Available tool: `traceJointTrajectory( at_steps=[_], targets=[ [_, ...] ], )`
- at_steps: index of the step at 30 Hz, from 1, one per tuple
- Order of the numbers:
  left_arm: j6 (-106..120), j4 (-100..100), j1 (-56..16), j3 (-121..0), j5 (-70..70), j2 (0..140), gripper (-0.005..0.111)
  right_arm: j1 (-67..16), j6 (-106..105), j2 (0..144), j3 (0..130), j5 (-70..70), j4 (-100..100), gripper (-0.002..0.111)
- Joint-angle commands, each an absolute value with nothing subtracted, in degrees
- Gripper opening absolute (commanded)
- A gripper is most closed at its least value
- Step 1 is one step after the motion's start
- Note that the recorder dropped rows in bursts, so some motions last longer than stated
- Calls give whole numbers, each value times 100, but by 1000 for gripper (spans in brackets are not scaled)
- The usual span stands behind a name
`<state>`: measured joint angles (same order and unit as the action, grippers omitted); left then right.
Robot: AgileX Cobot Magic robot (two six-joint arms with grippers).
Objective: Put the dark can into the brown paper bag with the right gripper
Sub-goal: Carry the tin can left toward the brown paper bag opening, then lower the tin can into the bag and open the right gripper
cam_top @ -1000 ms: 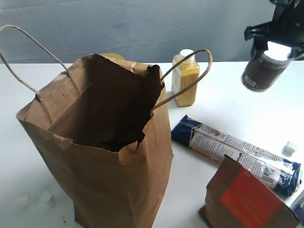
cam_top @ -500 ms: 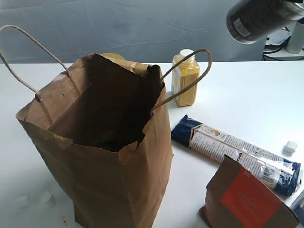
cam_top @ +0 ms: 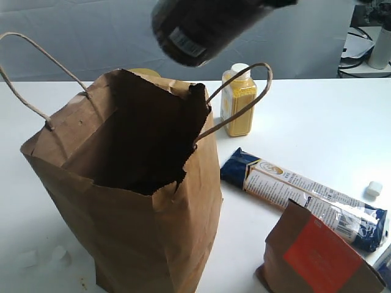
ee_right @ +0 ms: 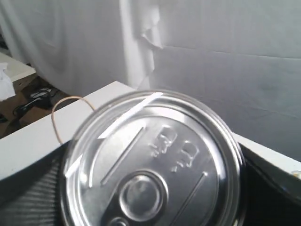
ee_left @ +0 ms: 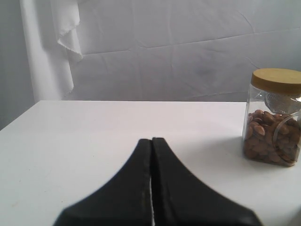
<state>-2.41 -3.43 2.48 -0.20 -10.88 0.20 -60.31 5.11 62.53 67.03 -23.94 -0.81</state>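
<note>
The dark can hangs tilted in the air at the top of the exterior view, just above the back of the brown paper bag, which stands open. Its white label patch faces down. In the right wrist view the silver pull-tab lid fills the frame, with my right gripper shut on the can and black fingers on either side. One bag handle shows beyond the can. My left gripper is shut on nothing, low over the white table.
Right of the bag stand a yellow spice bottle, a blue packet lying flat, and a brown pouch with an orange-red label. A jar of almonds stands near the left gripper. A small white piece lies far right.
The can has travelled left in the right gripper, from the far right of the scene to above the bag's opening, and looms larger in view.
</note>
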Motion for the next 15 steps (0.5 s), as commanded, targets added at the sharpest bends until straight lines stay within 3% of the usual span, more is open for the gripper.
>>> traceJointTrajectory(
  at_steps=[1,10,15],
  targets=[
    [-261,-358,213,0,-1049,0,0,-6346,427,6885,6715,-1931,-69,0],
    [-261,-358,213,0,-1049,0,0,-6359,427,8254,6715,-2121,-198,1],
    [-261,-358,213,0,-1049,0,0,-6359,427,8516,6742,-2086,-260,27]
  ],
)
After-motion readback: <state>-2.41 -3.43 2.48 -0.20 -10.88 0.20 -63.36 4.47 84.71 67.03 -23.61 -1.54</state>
